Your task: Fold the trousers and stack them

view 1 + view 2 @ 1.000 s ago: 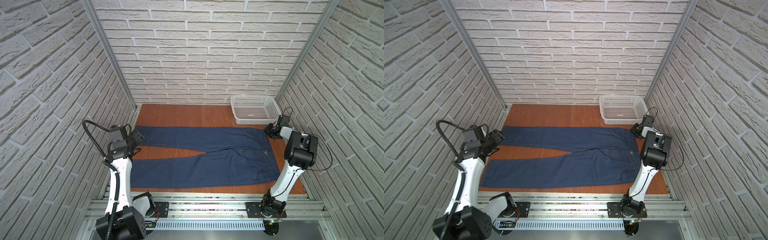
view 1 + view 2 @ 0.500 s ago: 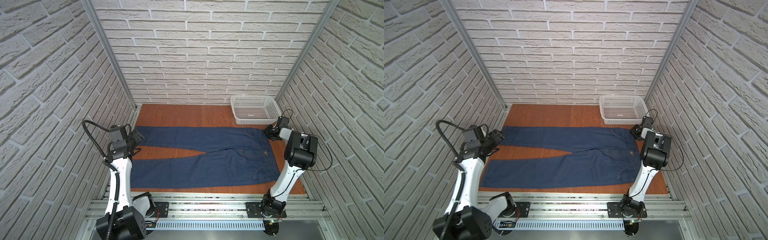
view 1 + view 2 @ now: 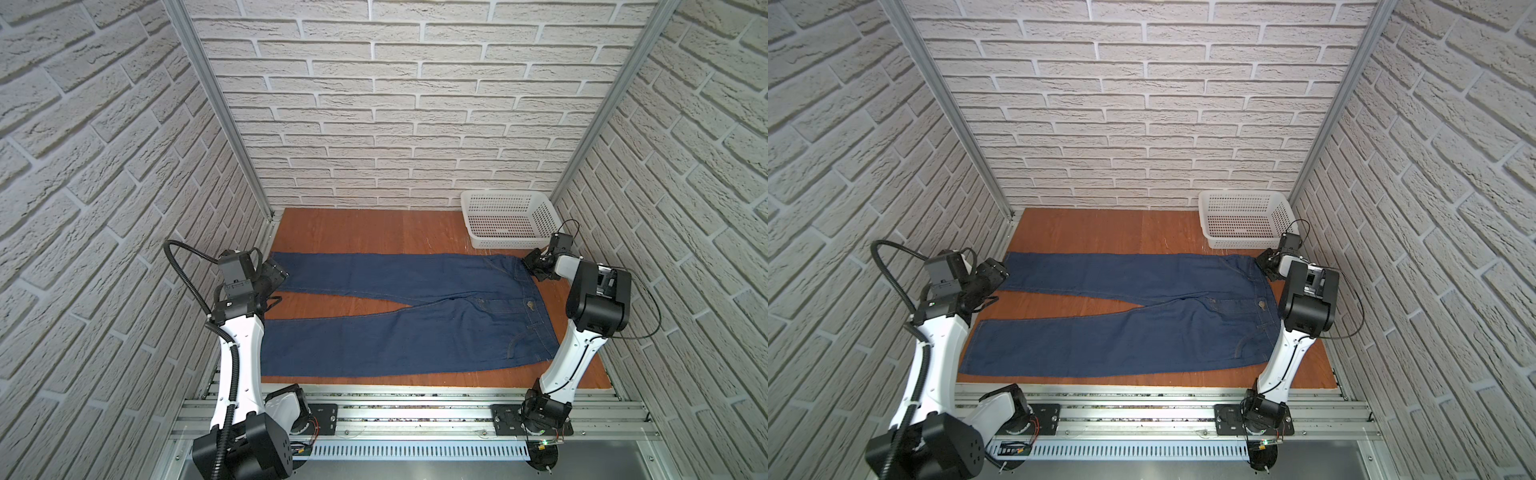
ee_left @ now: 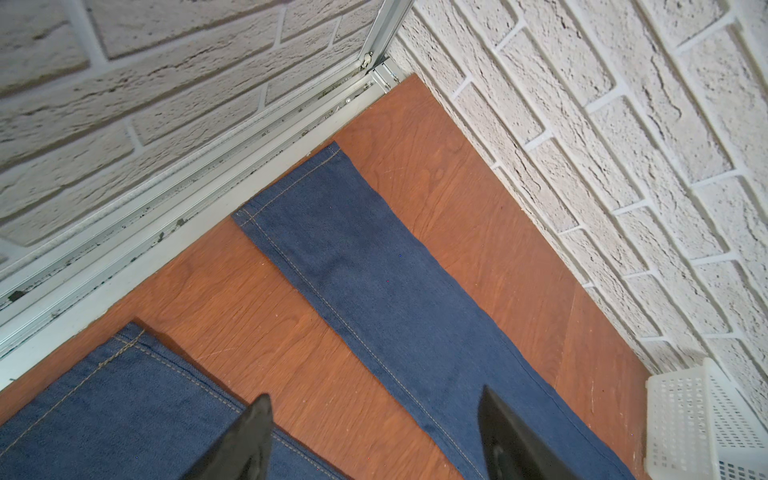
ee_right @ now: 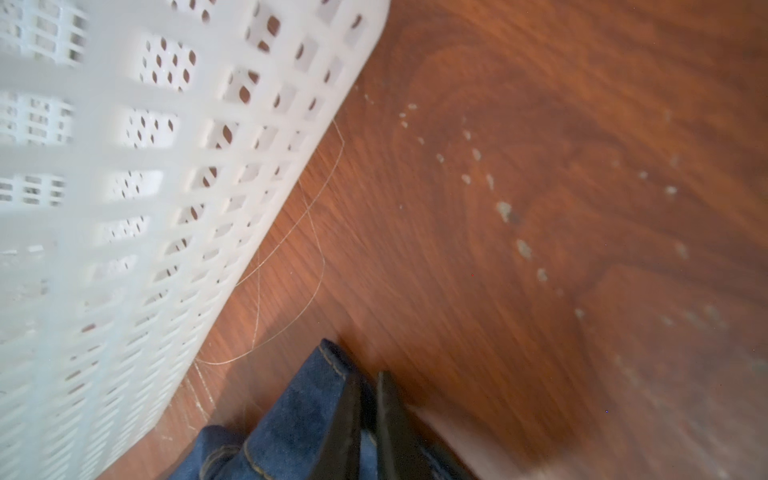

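Dark blue denim trousers (image 3: 415, 320) lie flat and unfolded on the wood table (image 3: 365, 228), legs splayed in a V.
Waist at 3 o'clock, hems at 9 in both top views; tan stitching and the metal button face up. Right gripper (image 5: 365, 384) is pinched narrow on the far waistband corner, about 2 o'clock. Left gripper (image 4: 374, 401) is spread wide, holding nothing, over the gap between the legs near the hems, about 9–10 o'clock. White perforated basket (image 3: 1241, 243) sits in the 1 o'clock corner, just beside the gripped corner, crowding the right gripper.
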